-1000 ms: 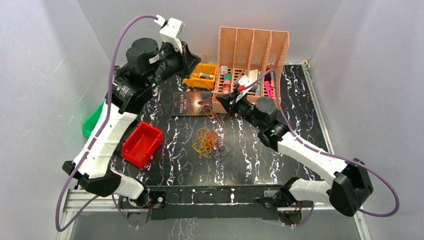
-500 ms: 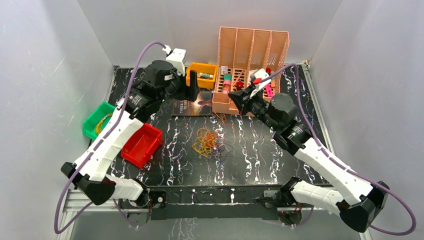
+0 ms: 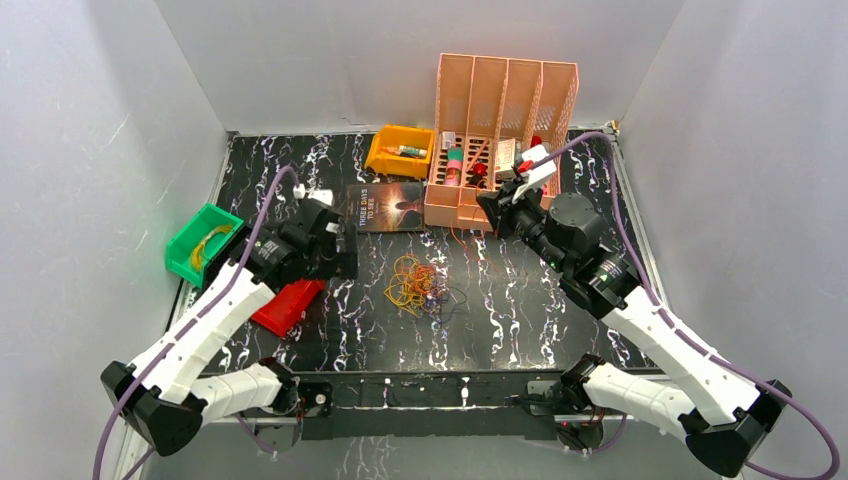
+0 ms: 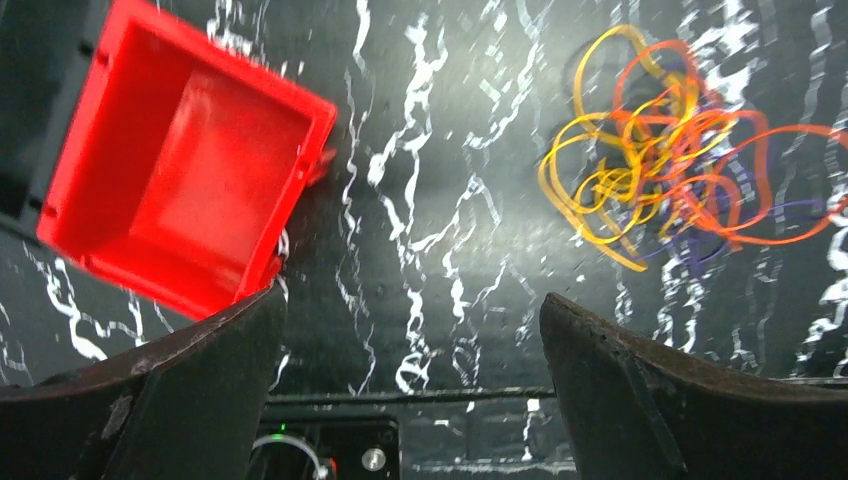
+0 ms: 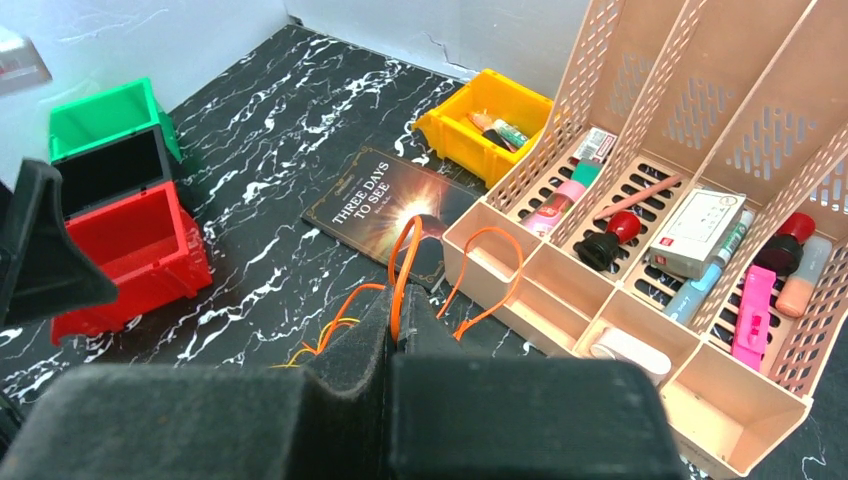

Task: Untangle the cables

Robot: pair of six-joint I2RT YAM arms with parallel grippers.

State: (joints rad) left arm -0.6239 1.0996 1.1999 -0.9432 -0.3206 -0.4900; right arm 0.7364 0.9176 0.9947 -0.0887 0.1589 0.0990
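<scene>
On the black marbled table point(image 3: 500, 300), left tool point(image 4: 410, 335) gapes; right tool point(image 5: 396, 335) pinches orange cable point(image 5: 401, 262).

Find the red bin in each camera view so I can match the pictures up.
Top external: the red bin sits left of centre, near the table's front.
Left wrist: red bin fills the upper left, tilted and empty.
Right wrist: red bin at the left edge, below the green bin.
Shared landmark: the cables.

Bench point(image 3: 500, 330): black, white-veined marble pattern | walls point(image 3: 300, 60): plain pale grey, at back and both sides | light: even, diffuse
</scene>
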